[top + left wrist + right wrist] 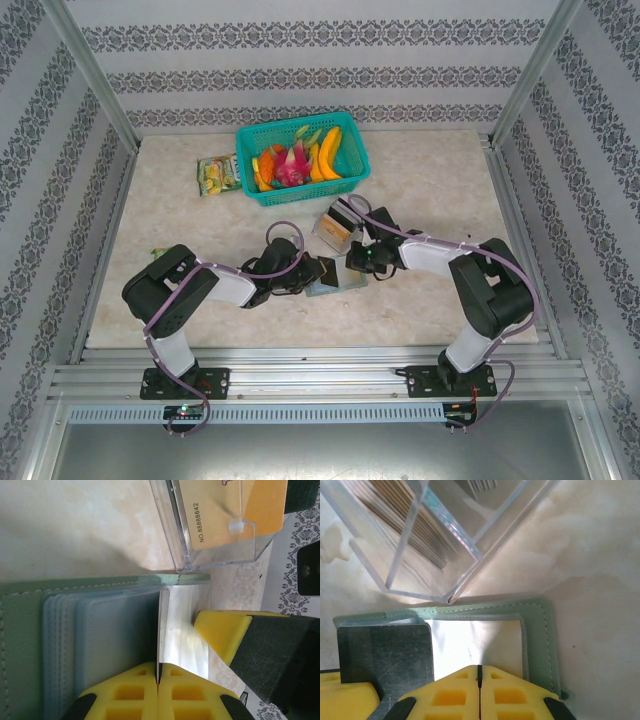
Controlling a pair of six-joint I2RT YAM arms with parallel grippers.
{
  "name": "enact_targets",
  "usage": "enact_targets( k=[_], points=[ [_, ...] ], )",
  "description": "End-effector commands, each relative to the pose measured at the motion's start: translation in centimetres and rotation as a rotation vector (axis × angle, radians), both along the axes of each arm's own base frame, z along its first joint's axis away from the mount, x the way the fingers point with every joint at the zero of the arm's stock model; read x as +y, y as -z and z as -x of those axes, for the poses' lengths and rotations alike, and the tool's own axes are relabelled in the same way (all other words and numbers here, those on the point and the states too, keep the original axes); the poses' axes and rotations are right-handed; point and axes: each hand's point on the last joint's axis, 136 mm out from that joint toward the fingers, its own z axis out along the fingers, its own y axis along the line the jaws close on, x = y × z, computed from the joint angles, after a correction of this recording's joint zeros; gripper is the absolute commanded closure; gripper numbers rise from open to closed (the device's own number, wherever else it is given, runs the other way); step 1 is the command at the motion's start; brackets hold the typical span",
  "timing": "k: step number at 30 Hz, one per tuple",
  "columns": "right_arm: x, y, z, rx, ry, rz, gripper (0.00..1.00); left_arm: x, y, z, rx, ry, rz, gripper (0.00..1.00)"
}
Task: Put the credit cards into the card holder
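Credit cards (220,515) wait in the clear box (405,540); left tool (158,680) clamps a dark card (385,655) over card holder (540,630); right tool (480,680) together.

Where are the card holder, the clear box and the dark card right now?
card holder (539,640): right wrist view, green stitched border.
clear box (172,530): left wrist view, side wall.
dark card (385,655): right wrist view, flat face.

Open card holder (540,630) (credit cards (215,515) beside)
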Motion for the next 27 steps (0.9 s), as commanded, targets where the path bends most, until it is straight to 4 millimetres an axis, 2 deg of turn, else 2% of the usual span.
enact_targets(
  k=[1,7,12,18,21,27],
  points=[
    [-2.1,3.3,3.8,0.114,0.079,0.044,0.94,-0.2,0.3,0.5,0.01,0.024,-0.036,0.93],
    [-2.6,3.3,4.7,0.116,0.131,0.023,0.95,0.3,-0.4,0.8,-0.007,0.031,-0.067,0.93],
    [-3.1,2.8,4.4,0.103,0.119,0.034,0.94,-0.1,-0.6,0.4,-0.034,0.04,-0.052,0.93],
    [-3.1,1.9,3.8,0.098,0.109,0.013,0.93,-2.1,-0.2,0.0,-0.046,0.071,0.03,0.93],
    [-3.3,2.1,3.8,0.101,0.114,0.016,0.93,-2.7,0.6,0.1,-0.03,0.097,0.007,0.93],
    [-3.7,2.0,3.5,0.1,0.128,0.014,0.9,-2.4,1.4,1.2,0.004,0.107,-0.007,0.93]
  ],
)
